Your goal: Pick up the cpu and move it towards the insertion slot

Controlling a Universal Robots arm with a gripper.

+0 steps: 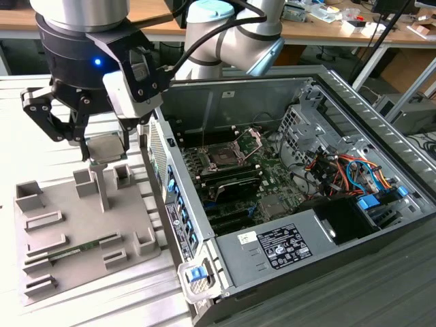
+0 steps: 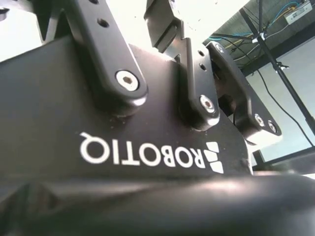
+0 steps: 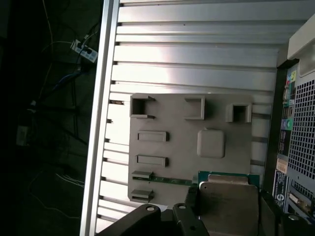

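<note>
Workshop setting: ribbed pale bench (image 1: 54, 317) underfoot of everything, wooden desks (image 1: 157, 17) with clutter along the far wall, cables and boxes at the exterior view's right.

Grey plastic tray (image 1: 82, 266) on the bench at the exterior view's left, raised blocks and a post on it, a green memory stick (image 1: 82, 246) lying in one groove. Open computer case (image 1: 286, 204) just beside the tray, at its right in the exterior view.

End effector (image 1: 102, 148) above the far part of the tray, clamped on the cpu (image 1: 107, 148). Chip held flat, lifted clear of the tray post beneath it; silver top also plain in the first wrist view (image 3: 229, 206), with tray and bench below.

Insertion slot (image 1: 223, 158) on the motherboard inside the case, retention bracket (image 1: 251, 139) swung up, dark centre exposed. Well apart from the chip, case wall between.

Progress, as judged: pick-up done, carry toward the slot barely started or not started.
</note>
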